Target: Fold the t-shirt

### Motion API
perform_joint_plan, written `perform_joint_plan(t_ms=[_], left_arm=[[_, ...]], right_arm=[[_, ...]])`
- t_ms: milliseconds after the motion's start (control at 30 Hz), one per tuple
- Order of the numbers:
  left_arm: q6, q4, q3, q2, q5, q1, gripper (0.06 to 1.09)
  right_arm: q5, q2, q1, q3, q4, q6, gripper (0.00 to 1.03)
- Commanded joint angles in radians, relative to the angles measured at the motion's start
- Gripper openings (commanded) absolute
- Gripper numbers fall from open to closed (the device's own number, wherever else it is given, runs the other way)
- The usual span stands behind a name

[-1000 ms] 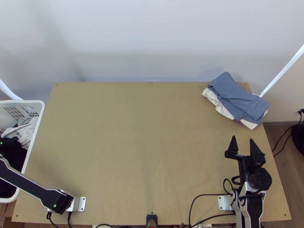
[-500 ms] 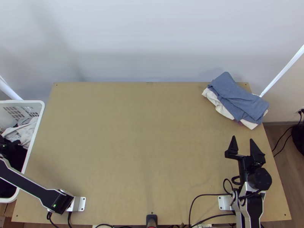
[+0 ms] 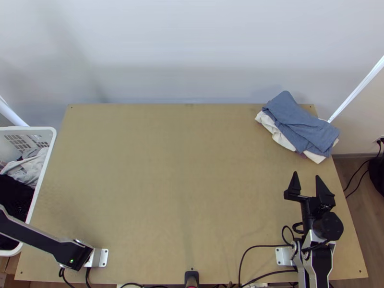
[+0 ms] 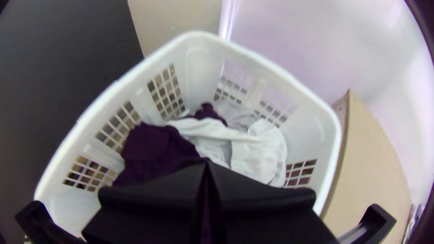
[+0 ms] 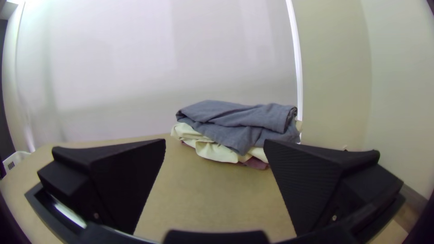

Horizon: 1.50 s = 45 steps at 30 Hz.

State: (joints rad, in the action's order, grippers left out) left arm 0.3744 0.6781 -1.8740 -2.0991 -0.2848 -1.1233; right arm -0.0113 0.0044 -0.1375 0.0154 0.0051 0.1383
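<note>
Over in the white basket (image 4: pixel 199 56), where the shirt presumably lies among bunched clothes (image 4: pixel 257 156), the left jaws (image 4: pixel 206 164) are together, on cloth or not I can't tell, the right jaws (image 3: pixel 306 174) apart; picking seems underway, calling next for a lift to the tabletop (image 3: pixel 168 168).

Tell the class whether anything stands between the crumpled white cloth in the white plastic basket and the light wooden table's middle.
Yes: the basket's rim stands between the white cloth and the table, so the cloth probably needs lifting over. Beyond it, nothing visible blocks the way.
</note>
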Motion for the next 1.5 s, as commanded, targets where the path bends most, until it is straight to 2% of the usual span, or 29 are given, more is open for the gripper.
perform_joint_plan(t_ms=[0, 267, 633, 733, 967, 1133, 1267, 1400, 1467], left_arm=[[-0.051, 0.028, -0.005, 0.149, -0.047, -0.006, 0.09], [-0.172, 0.024, -0.011, 0.421, -0.122, 0.046, 0.09], [-0.408, -0.031, -0.093, 0.676, -0.105, 0.281, 0.09], [-0.439, -0.031, -0.097, 0.738, -0.088, 0.378, 0.09], [-0.45, -0.018, -0.097, 0.838, 0.079, 0.685, 0.09], [-0.443, -0.008, -0.096, 0.895, 0.233, 0.955, 0.09], [-0.445, -0.003, -0.094, 0.919, 0.294, 1.151, 0.09], [-0.428, -0.003, -0.085, 0.921, 0.457, 1.415, 0.09], [-0.424, -0.009, -0.066, 0.918, 0.506, 1.524, 0.09]], right_arm=[[0.008, -0.006, 0.006, -0.006, -0.014, 0.012, 0.98], [0.008, -0.006, 0.006, -0.006, -0.014, 0.014, 0.98], [0.008, -0.006, 0.006, -0.006, -0.014, 0.014, 0.98], [0.008, -0.006, 0.006, -0.006, -0.014, 0.012, 0.98], [0.008, -0.006, 0.006, -0.006, -0.014, 0.014, 0.98], [0.008, -0.006, 0.006, -0.006, -0.014, 0.012, 0.98], [0.008, -0.006, 0.006, -0.006, -0.014, 0.012, 0.98], [0.008, -0.006, 0.006, -0.006, -0.014, 0.012, 0.98], [0.008, -0.006, 0.006, -0.006, -0.014, 0.014, 0.98]])
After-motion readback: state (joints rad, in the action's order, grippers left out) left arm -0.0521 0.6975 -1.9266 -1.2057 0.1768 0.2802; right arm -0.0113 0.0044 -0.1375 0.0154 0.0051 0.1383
